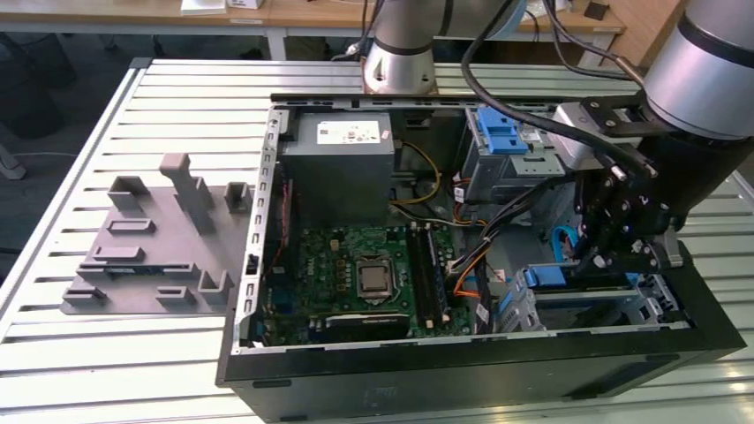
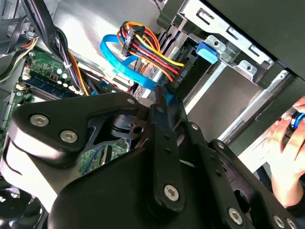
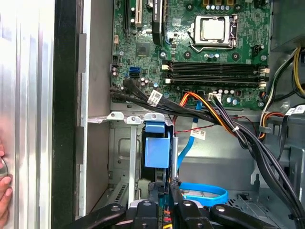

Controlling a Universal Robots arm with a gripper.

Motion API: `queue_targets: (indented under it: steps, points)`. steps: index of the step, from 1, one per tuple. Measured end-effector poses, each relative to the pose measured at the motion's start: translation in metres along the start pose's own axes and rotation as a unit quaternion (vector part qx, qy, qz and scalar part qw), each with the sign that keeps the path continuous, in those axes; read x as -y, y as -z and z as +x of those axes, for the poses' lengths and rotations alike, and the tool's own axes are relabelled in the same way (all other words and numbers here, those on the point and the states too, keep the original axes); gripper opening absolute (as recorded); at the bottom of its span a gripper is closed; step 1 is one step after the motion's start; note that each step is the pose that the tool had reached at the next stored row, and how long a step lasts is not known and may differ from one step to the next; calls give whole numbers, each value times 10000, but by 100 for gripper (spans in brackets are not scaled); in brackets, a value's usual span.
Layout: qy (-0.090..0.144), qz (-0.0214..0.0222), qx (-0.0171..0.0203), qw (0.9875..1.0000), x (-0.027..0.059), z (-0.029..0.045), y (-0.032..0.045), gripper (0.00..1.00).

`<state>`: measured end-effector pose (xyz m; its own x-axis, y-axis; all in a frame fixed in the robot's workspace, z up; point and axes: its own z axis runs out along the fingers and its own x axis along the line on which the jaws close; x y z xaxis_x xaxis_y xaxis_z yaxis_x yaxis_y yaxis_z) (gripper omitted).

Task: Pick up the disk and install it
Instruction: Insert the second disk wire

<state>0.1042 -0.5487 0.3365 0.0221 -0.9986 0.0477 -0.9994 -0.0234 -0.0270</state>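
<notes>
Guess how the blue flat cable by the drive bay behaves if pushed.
Blue flat cable is probably floppy yet springy: it holds a free loop, so it would likely bend aside, then rebound. It looks thin, so likely light.

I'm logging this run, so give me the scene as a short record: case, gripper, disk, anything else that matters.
case: open case on the slatted table, motherboard exposed
gripper: gripper inside the case, at the drive bay on the exterior view's right
disk: blue-framed disk in that bay, right at the gripper; whether it is fully seated cannot be told
cable: blue cable looped beside the bay
fixture: grey fixture on the table, on the exterior view's left of the case
hand: a person's hand by the case
</notes>
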Motion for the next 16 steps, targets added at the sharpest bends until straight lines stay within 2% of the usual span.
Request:
queue_targets:
  steps: [5, 6, 7, 8, 16]
  points:
    - [1, -33, 1, 10000, 2, 4, 83, 23]
    - [1, -38, 2, 10000, 2, 4, 90, 16]
    - [2, -41, 3, 10000, 2, 5, 94, 16]
    - [2, -43, 3, 10000, 2, 5, 97, 11]
    - [3, -52, 2, 10000, 3, 5, 106, 11]
